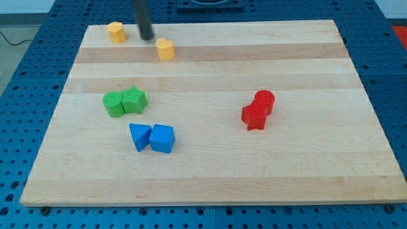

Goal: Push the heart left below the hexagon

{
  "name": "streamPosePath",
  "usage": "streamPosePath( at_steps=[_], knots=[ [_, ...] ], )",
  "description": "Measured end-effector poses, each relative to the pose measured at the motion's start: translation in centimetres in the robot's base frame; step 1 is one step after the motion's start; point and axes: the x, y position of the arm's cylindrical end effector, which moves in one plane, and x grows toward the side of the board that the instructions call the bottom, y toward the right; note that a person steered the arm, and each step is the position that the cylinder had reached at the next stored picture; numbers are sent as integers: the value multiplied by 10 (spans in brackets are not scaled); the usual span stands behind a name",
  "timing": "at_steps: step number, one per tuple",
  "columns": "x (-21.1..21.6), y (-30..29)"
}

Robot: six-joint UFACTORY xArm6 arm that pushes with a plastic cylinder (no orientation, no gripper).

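A yellow heart block (pixel 165 48) lies near the view's top, left of centre. A yellow hexagon block (pixel 116 32) sits at the board's top left corner. My tip (pixel 147 37) stands between them, just up and left of the heart and right of the hexagon, touching neither as far as I can tell.
The wooden board (pixel 210 172) also holds two green blocks (pixel 124 102) touching at the left middle, a blue triangle (pixel 139 136) against a blue cube (pixel 161 138) below them, and a red cylinder (pixel 263 101) against a red star (pixel 254 116) at the right.
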Motion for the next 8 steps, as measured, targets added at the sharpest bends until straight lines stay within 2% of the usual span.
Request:
streamPosePath(
  at_steps=[1, 2, 3, 4, 5, 6, 7, 8],
  knots=[
    [11, 100],
    [38, 113],
    [40, 48],
    [40, -47],
    [41, -76],
    [66, -26],
    [93, -12],
    [97, -18]
  ],
)
